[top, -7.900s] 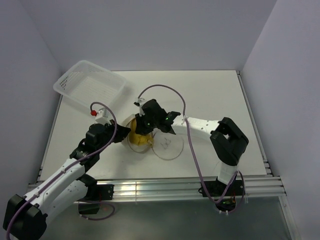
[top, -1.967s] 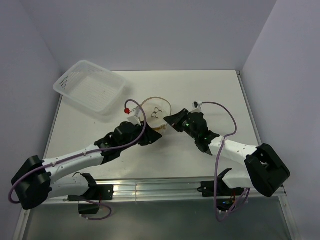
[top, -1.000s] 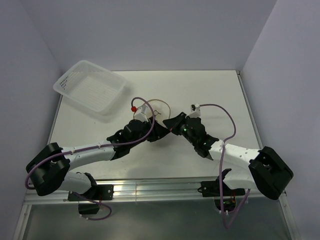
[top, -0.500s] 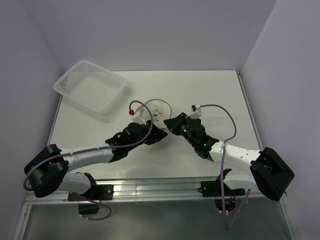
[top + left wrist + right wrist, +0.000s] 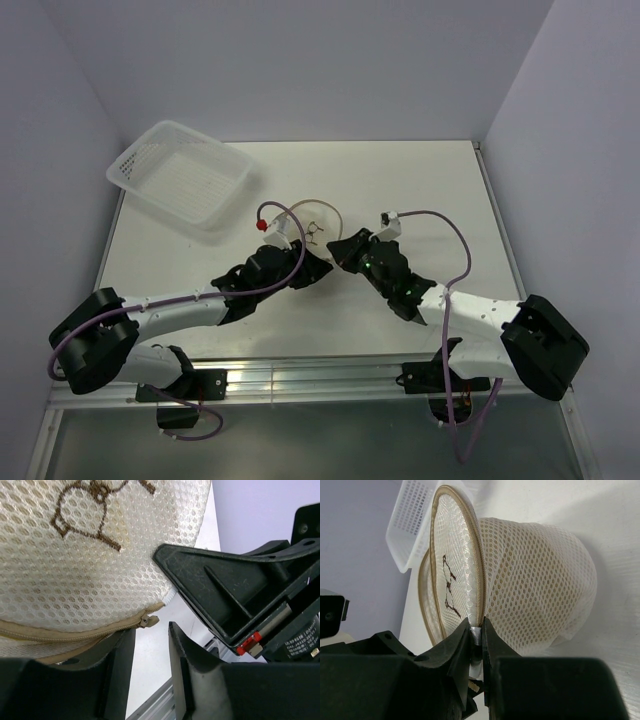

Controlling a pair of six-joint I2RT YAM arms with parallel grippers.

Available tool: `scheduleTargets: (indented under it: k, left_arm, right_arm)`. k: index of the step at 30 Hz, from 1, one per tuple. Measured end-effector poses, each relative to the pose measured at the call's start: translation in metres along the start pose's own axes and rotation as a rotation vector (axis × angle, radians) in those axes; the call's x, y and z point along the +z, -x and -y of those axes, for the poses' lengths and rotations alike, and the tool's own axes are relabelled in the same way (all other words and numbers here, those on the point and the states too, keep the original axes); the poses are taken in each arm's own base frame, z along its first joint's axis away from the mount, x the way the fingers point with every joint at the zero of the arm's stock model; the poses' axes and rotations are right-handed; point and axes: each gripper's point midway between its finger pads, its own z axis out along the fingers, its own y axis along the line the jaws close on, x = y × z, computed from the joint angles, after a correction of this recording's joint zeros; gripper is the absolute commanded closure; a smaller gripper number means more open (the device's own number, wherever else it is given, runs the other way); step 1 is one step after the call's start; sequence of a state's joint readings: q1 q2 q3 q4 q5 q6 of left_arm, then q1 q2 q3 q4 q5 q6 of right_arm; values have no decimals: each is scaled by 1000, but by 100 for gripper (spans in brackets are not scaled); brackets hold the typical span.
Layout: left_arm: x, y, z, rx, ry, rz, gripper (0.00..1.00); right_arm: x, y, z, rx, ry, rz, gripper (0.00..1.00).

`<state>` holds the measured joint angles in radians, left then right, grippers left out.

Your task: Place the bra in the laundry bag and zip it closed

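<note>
While tight, right gripper [image 5: 476,636] on bag [image 5: 535,575]

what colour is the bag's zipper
Tan zipper on the white mesh bag; clearest in the left wrist view.

Robotics lab test cell. Bare white table [image 5: 420,190] boxed in by blank pale walls [image 5: 300,60] on three sides. Aluminium rail [image 5: 320,376] along the near edge carries left arm [image 5: 170,310] and right arm [image 5: 480,312]. Purple cable [image 5: 452,226] loops exposed.
</note>
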<state>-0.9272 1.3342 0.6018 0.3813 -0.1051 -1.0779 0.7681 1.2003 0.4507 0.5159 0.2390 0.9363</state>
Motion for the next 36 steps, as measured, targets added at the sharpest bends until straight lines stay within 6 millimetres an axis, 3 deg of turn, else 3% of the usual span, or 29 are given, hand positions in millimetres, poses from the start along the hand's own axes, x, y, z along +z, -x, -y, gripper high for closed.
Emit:
scheduleTargets:
  k: [2, 6, 14, 18, 23, 28, 30, 32, 36]
  left_arm:
    - [0, 1, -1, 1, 5, 6, 64]
    - [0, 2, -2, 3, 12, 11, 54]
    - [1, 1, -3, -9, 14, 10, 51]
    - [0, 1, -3, -22, 17, 6, 57]
    - [0, -3, -5, -48, 31, -8, 71]
    - [-1, -4, -6, -66, 37, -13, 50]
    - [-1, -5, -7, -70, 42, -16, 49]
    - [-1, -5, -8, -78, 46, -18, 60]
    - [-1, -6, -10, -88, 55, -21, 62]
  right_arm:
    - [0, -1, 0, -15, -4, 6, 100]
    - [-2, -4, -1, -45, -9, 15, 100]
    - [-5, -7, 0, -121, -35, 48, 100]
    - [-5, -7, 0, -144, -47, 60, 100]
    - [-2, -5, -1, -169, -59, 67, 100]
    - [-1, -6, -3, -187, -57, 66, 100]
    - [-1, -8, -2, -195, -59, 62, 100]
    - [-1, -9, -3, -205, -59, 61, 100]
    - [-2, -8, -2, -221, -68, 73, 100]
